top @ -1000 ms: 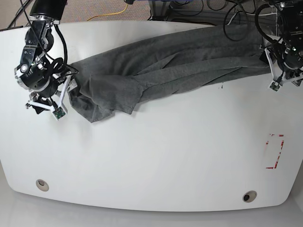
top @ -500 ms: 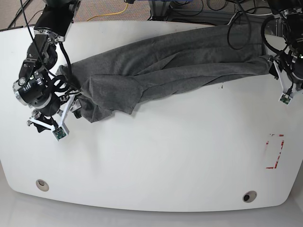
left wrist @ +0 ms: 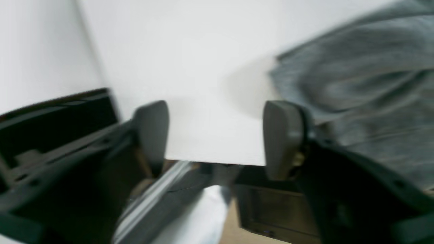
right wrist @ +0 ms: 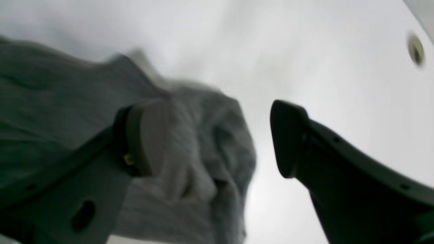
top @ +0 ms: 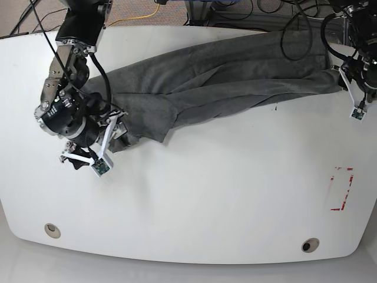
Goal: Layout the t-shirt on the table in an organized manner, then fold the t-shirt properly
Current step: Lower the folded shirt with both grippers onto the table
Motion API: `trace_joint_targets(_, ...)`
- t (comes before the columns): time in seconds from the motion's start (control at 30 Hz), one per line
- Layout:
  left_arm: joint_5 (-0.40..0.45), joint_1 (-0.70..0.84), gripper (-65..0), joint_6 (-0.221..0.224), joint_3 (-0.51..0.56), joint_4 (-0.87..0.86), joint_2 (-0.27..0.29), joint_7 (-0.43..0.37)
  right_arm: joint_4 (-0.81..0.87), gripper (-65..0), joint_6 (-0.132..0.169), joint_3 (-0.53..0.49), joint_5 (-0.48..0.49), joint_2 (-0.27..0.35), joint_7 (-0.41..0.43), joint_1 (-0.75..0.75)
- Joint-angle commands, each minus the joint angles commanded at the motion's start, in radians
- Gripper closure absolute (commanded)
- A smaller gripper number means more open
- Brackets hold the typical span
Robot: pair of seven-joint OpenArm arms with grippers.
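Two grippers work opposite ends of the t-shirt (top: 218, 73), and both have their jaws spread with nothing pinched. The right gripper (right wrist: 217, 142) hangs over the bunched end of the cloth, near the table's (top: 194, 200) left edge in the base view; one pad (right wrist: 149, 135) is over the fabric, the other over bare white top. The left gripper (left wrist: 217, 139) sits at the far right edge, and between its fingertips I see only table, with the shirt's border just beside one pad (left wrist: 281, 135).

Judging from that, the step in hand is laying the shirt out: it lies as a long twisted band along the far edge, running corner to corner, with a flap folded under near the left end. To do it well, each gripper should close on a single layer at a hem or shoulder corner, not on the wad, then draw the ends apart and toward the near edge so the body opens flat. Pinching several layers would likely drag the twist along.

The cloth is soft, matte, heather-grey knit, deeply creased and limp. The table is glossy, hard and white, with rounded corners and a round grommet hole (top: 52, 230) near the front left corner.
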Motion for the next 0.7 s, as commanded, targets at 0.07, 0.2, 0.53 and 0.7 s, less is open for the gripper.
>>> trace_joint_targets(0.07, 0.006, 0.003, -24.9, 0.0, 0.02, -0.003, 0.021, 0.0, -0.011, -38.2, 0.0, -0.002, 0.0, -0.009, 0.003, -0.008)
trace_joint_targets(0.2, 0.003, 0.032, -15.4, 0.0, 0.063, -0.005, 0.028, -0.003, -0.035, -20.0, 0.0, -0.005, 0.0, -0.017, 0.044, -0.035)
trace_joint_targets(0.53, 0.009, 0.127, -11.8, 0.0, 0.109, -0.026, 0.028, -0.075, -0.201, -4.1, 0.0, -0.049, 0.0, -0.014, 0.181, -0.157)
trace_joint_targets(0.7, 0.009, 0.164, -11.8, 0.0, 0.109, -0.038, 0.017, -0.097, -0.324, -4.1, 0.0, -0.048, -0.002, -0.011, 0.287, -0.201)
